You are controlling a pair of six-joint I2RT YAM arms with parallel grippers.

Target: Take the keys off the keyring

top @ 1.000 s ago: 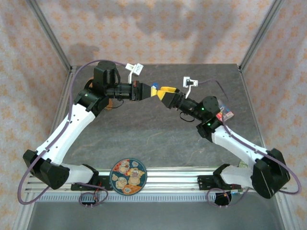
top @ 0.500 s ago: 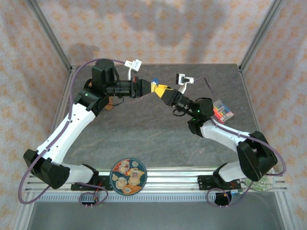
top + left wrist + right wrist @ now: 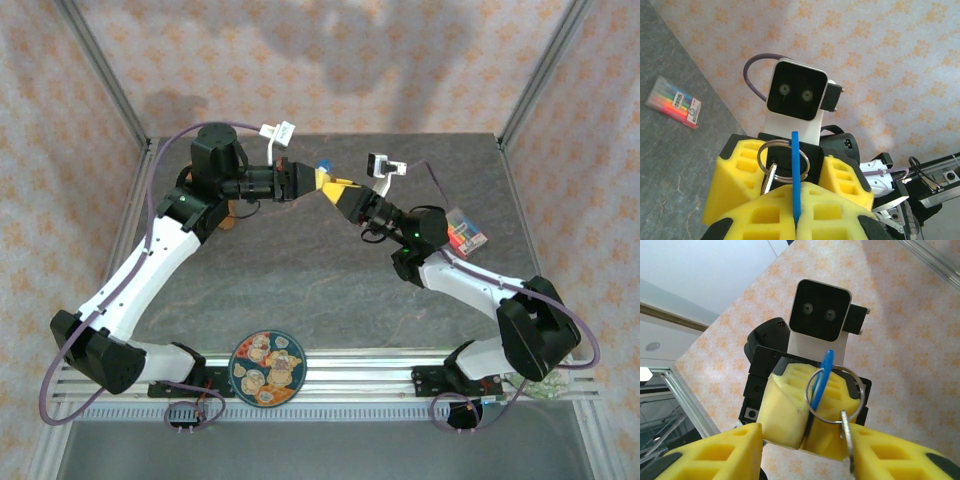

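At left gripper (image 3: 796, 212): keyring (image 3: 760, 161), probably keys (image 3: 768, 183)

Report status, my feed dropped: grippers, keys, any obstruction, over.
Left gripper shut on blue tag. Right gripper open, jaws either side of key. That key not yet off keyring. Nothing in the way.

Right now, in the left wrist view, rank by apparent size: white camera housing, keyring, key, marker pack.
1. white camera housing, largest.
2. keyring and marker pack look about alike; the pack lies farther off, so I won't rank them.
3. key, smallest, hanging beside the blue strip.
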